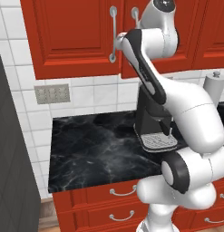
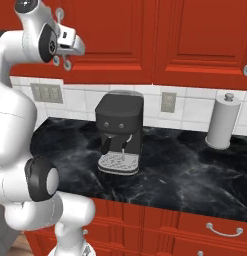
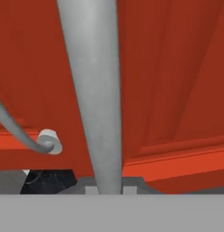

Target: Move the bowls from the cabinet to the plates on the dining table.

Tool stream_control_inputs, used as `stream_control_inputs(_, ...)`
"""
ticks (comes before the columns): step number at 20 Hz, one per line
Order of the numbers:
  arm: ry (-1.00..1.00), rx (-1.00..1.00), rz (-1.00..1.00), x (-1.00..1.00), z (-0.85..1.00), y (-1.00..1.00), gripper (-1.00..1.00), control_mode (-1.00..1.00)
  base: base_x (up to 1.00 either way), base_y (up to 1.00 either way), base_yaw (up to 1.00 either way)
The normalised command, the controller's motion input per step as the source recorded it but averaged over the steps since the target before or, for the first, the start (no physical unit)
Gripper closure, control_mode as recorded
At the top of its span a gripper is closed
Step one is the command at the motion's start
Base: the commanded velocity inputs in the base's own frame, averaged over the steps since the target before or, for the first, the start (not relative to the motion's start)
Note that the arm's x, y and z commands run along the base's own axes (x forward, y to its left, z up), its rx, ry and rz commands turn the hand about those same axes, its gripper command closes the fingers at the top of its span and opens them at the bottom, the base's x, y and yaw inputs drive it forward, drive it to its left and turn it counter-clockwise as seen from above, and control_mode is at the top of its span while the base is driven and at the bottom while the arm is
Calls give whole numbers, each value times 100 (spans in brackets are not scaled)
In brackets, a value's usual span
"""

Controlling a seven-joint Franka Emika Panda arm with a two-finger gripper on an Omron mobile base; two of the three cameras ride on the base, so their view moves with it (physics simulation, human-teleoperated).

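At the upper centre of the left base view the gripper (image 1: 117, 44) is clenched on the silver handle (image 1: 113, 34) of the red cabinet (image 1: 72, 36), whose right door is slightly ajar. In the hand view that handle (image 3: 95, 90) runs up the middle between the fingertips (image 3: 91, 190). At the centre of the right base view a coffee machine (image 2: 120, 131) stands on the black counter (image 2: 195, 175), with a paper towel roll (image 2: 222, 121) at the right.
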Motion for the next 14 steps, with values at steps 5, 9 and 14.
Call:
stream_control_inputs(5,-13,0,0,-37,-20,-21,100,-100,0,0,0)
stream_control_inputs(9,-15,1,0,-52,-25,-29,100,-100,0,0,0)
stream_control_inputs(14,-1,2,0,-50,-9,-43,100,-100,0,0,0)
